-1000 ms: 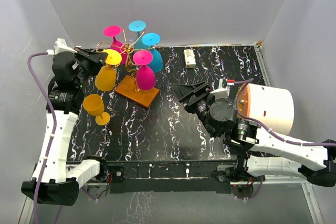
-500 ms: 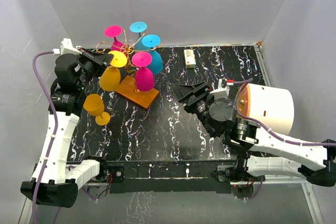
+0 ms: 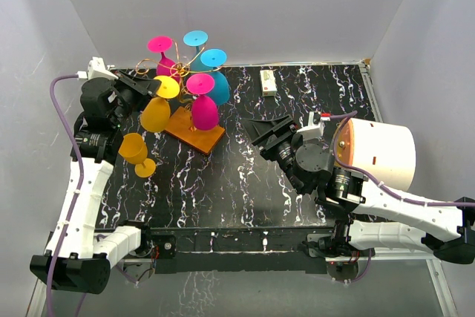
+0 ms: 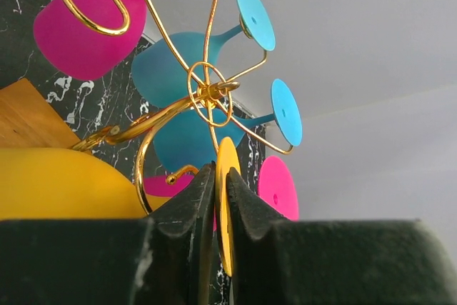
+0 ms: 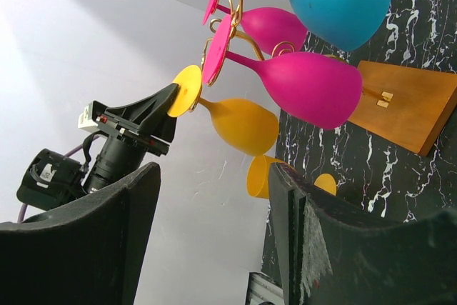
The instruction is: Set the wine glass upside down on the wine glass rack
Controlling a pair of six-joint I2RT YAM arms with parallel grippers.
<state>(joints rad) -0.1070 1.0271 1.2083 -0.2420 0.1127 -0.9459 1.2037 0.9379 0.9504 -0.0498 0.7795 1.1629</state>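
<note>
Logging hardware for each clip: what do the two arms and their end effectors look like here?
Both arms have white shell links joined by black cylindrical joints. A purple cable runs along the left arm and another along the right arm. The left end effector and right end effector are matte black, each with two wedge-shaped fingers.

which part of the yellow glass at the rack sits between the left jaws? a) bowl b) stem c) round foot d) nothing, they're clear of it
c: in the left wrist view the round foot of the yellow glass stands edge-on between the two jaws of the left gripper.
</note>
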